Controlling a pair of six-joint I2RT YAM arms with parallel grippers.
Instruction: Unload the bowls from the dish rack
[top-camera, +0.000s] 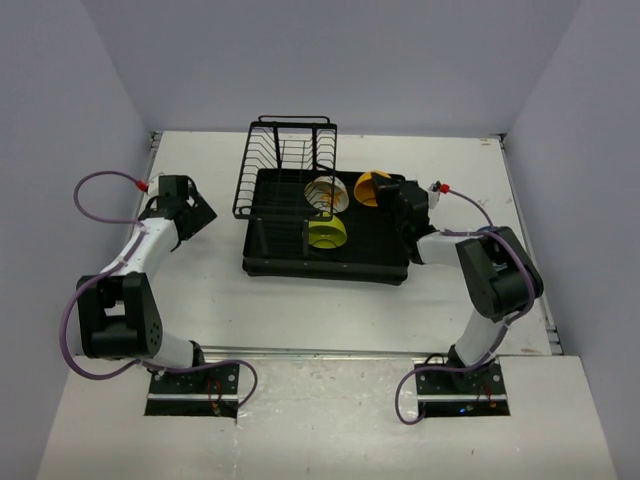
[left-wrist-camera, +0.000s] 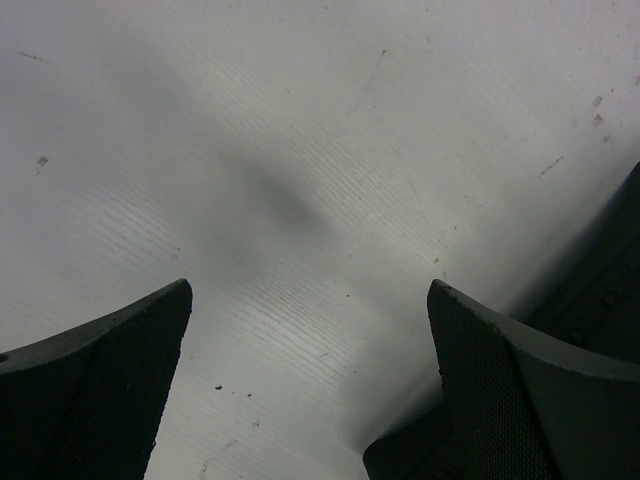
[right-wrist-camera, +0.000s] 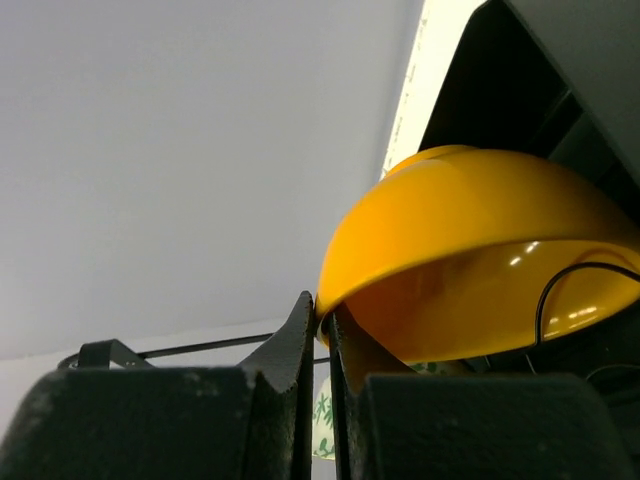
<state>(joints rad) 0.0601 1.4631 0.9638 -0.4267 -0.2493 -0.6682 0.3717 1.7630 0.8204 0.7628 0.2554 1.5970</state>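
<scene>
The black dish rack (top-camera: 275, 258) lies mid-table with its upright wire section (top-camera: 285, 160) at the back. In it stand a white patterned bowl (top-camera: 324, 194), a yellow-green bowl (top-camera: 327, 234) and an orange bowl (top-camera: 368, 186). My right gripper (top-camera: 392, 196) is shut on the orange bowl's rim; in the right wrist view the fingers (right-wrist-camera: 300, 345) pinch the rim of the orange bowl (right-wrist-camera: 470, 260). My left gripper (top-camera: 196, 208) is open and empty over bare table left of the rack, fingers (left-wrist-camera: 110, 390) wide apart. The blue bowl is mostly hidden behind my right arm.
A corner of the rack (left-wrist-camera: 600, 300) shows at the right edge of the left wrist view. Grey walls close in the table at the left, back and right. The white patterned bowl (right-wrist-camera: 325, 425) peeks below the orange one in the right wrist view.
</scene>
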